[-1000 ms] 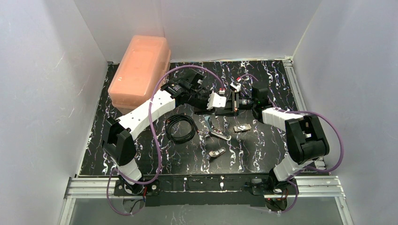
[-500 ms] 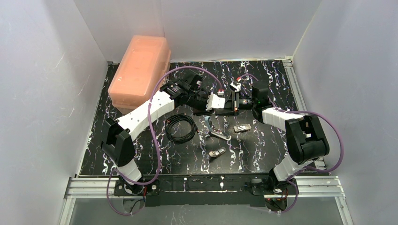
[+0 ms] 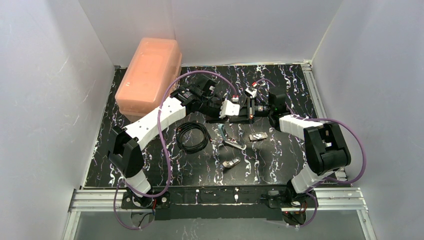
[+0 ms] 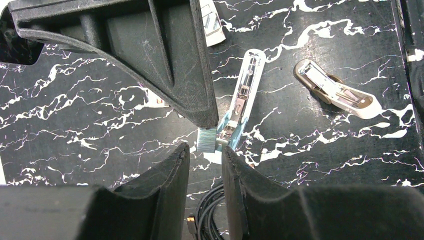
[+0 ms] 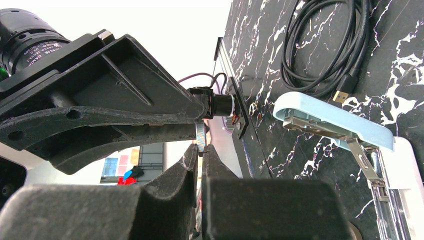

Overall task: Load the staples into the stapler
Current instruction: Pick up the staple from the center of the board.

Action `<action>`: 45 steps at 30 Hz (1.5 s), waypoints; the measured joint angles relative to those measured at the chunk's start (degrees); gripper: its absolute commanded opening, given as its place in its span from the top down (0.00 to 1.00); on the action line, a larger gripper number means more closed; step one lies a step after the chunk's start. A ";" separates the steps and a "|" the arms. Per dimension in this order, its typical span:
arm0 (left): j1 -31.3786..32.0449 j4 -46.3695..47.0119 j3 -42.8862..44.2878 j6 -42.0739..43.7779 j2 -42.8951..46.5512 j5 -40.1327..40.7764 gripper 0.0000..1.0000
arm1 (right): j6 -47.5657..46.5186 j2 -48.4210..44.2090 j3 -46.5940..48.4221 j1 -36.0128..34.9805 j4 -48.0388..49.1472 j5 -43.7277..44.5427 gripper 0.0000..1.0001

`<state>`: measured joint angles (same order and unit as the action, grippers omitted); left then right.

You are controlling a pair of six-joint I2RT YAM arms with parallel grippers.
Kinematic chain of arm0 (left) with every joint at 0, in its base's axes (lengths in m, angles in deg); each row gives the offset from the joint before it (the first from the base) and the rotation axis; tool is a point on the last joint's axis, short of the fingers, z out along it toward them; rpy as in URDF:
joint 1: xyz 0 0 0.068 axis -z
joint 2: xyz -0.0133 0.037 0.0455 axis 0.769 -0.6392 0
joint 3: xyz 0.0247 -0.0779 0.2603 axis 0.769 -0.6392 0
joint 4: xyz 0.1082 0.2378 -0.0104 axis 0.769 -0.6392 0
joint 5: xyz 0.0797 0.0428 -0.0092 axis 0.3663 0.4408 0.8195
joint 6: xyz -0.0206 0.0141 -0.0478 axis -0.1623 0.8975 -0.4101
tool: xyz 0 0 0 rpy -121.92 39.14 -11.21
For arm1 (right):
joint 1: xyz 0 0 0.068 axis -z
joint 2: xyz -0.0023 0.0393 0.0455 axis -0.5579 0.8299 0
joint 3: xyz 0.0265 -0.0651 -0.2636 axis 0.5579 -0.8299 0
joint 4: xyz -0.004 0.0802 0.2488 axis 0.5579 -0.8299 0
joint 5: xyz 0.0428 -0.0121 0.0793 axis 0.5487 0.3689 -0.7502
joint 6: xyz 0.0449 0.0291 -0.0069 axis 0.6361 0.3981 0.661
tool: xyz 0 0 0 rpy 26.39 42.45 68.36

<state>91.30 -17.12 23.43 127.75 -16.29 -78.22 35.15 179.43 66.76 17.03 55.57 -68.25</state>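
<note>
Right tool [image 5: 200, 148] clamped on staples [image 4: 206, 140]. Left tool [image 4: 202, 152] apart, close by the strip. Stapler [image 4: 243, 97] lies open on bench [image 4: 90, 125]. Advise squaring strip with channel before lowering.

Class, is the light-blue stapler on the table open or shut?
Open: the stapler lies hinged apart, blue top swung away from the base, silver channel exposed.

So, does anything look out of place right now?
Nothing spilled or broken. The stapler lies swung open on the table, as loading needs. The staples are pinched in the right gripper, not yet in the stapler.
</note>
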 measured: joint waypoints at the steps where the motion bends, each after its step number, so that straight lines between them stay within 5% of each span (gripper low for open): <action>1: 0.00 0.00 0.00 0.00 0.00 -0.02 0.72 | 0.00 0.00 0.00 0.00 0.00 -0.02 0.99; 33: 0.02 -0.02 0.11 0.46 -0.35 -1.22 0.72 | 0.02 0.00 0.00 0.00 0.02 -0.46 0.99; 45: 0.02 -0.04 0.33 0.68 -0.48 -1.31 0.82 | 0.02 0.00 0.00 0.00 0.02 -0.46 0.99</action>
<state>91.33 -17.16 23.76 128.43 -16.77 -79.53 35.18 179.43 66.76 17.03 55.60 -68.71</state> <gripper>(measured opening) 0.200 0.117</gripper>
